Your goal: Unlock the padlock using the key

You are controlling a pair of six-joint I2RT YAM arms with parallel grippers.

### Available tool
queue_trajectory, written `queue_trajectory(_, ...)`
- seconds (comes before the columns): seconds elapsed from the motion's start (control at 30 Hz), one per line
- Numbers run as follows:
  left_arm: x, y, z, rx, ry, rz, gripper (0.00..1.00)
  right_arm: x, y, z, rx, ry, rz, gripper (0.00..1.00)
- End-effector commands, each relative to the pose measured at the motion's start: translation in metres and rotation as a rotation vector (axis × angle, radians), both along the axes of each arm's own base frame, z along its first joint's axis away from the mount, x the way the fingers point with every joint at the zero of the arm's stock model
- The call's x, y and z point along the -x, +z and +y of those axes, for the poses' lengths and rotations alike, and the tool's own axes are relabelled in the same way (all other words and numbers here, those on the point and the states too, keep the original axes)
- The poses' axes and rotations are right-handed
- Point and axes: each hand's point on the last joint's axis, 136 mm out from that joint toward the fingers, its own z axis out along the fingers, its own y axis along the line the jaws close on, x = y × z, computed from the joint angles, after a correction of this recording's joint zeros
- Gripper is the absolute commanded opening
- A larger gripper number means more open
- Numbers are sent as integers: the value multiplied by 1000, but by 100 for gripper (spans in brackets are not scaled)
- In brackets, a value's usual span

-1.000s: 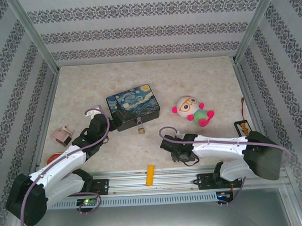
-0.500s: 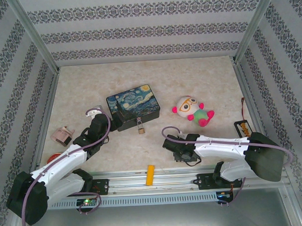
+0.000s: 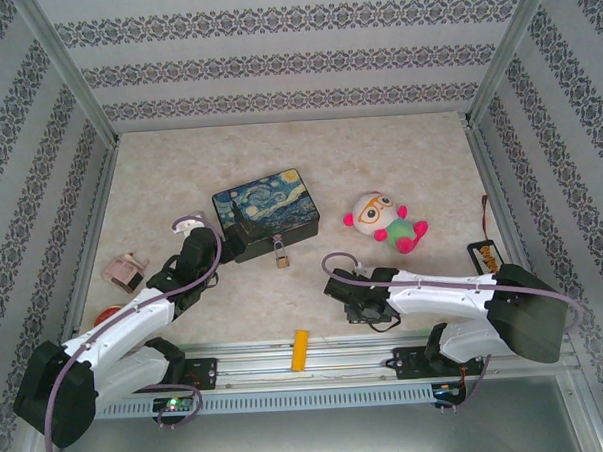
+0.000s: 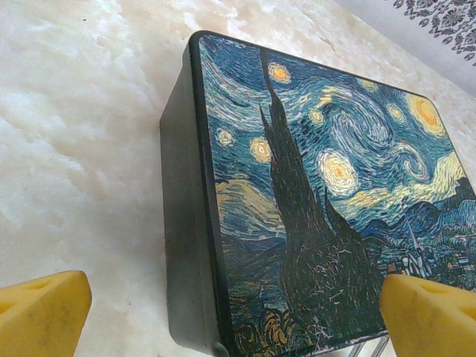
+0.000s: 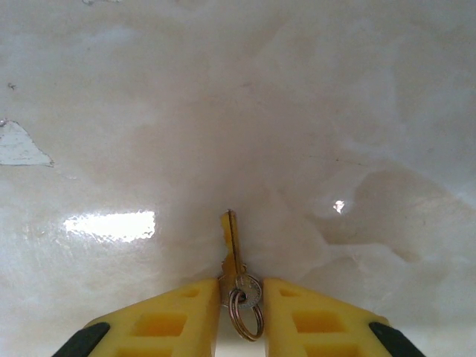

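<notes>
Jaws of the right gripper (image 5: 239,288) stood part open around the key (image 5: 232,238), low centre of its view. The left gripper (image 4: 234,309) gaped beside the tin (image 4: 312,186); the padlock (image 3: 281,255) sat at the tin's front, mid-frame overhead.

I looked down on a pale marbled tabletop (image 3: 379,163) boxed in on three sides. The back wall (image 3: 294,61), left wall (image 3: 20,198) and right wall (image 3: 579,154) wore white paper with bands of dark floral pattern. Silvery metal posts (image 3: 70,71) rose at the corners. A metal rail (image 3: 318,370) crossed the near edge. A bright glare patch (image 5: 110,225) lay on the marble.
</notes>
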Motion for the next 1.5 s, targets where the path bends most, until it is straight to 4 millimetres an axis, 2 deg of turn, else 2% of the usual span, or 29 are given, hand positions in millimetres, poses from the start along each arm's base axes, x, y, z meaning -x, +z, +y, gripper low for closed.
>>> queue_trajectory(0.0,-3,0,2,13,17,-9,99,1,-2,0,1,7,21,22)
queue_trajectory(0.17,-4,1,2,16,16,-11,99,-1,3,2,-5,16,11,25)
queue_trajectory(0.3,-4,1,2,14,15,-7,99,-1,5,6,-21,23,15,32)
queue_trajectory(0.7,-4,0,1,16,13,-4,99,-2,15,8,-73,36,-13,33)
queue_trajectory(0.9,-4,0,0,18,11,-1,99,-1,12,2,-70,32,-8,32)
queue_trajectory(1.2,-4,-1,0,19,12,4,99,1,3,1,-69,37,12,26)
queue_trajectory(1.47,-2,1,2,17,17,2,99,2,3,2,-75,42,20,10)
